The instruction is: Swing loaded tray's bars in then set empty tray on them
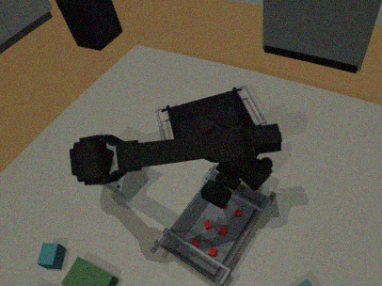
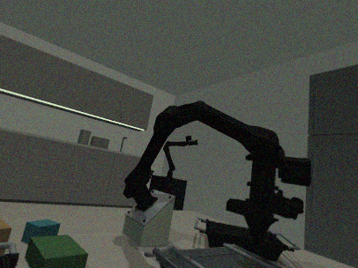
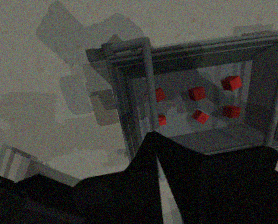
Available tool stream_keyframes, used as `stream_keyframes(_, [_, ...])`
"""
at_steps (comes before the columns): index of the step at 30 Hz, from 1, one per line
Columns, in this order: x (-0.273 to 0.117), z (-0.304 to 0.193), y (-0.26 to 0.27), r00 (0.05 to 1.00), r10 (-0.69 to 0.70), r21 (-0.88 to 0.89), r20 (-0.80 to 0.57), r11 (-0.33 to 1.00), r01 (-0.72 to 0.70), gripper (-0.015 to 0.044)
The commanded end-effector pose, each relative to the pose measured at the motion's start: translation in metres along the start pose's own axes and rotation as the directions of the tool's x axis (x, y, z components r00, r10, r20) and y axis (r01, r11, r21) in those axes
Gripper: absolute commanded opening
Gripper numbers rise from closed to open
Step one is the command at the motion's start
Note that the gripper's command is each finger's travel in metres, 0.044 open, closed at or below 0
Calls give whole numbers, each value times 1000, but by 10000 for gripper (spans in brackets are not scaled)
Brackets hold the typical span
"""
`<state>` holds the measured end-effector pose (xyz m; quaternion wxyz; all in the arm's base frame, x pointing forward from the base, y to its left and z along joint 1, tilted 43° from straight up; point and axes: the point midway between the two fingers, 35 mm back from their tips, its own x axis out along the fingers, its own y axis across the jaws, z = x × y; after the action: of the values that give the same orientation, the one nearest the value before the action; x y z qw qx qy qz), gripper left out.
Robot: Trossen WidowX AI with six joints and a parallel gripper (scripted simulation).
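Note:
The loaded grey tray holds several small red blocks. Its near bar lies across the top, inside the near end. Its far bar stands inside the far end wall, over the tray; its lower part in the wrist view is hidden by the fingers. My gripper is shut, with nothing seen between its fingers. The tips are at the far bar; whether they touch it I cannot tell. The empty dark tray stands behind, its bars outside its ends.
A teal block and a green block lie at the near left. An orange block is at the left edge of the exterior view. The arm passes over the empty tray's near side.

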<state>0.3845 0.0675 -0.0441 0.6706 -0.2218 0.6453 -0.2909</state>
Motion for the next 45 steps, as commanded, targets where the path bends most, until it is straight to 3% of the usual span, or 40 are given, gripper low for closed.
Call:
stream_keyframes(1, [0,0,0,1000,0,0,0,1000,0,0])
stream_keyframes(26, [0,0,0,1000,0,0,0,1000,0,0])
stream_keyframes(34, [-6,1,0,1000,1,0,0,1000,-1,210])
stream_keyframes(42, [-89,-3,-1,1000,2,-1,-2,1000,-2,420])
stream_keyframes(43, [-57,0,1,1000,-3,-12,-8,1000,3,440])
stream_keyframes(45, [-55,-12,21,1000,4,-95,-7,995,-4,440])
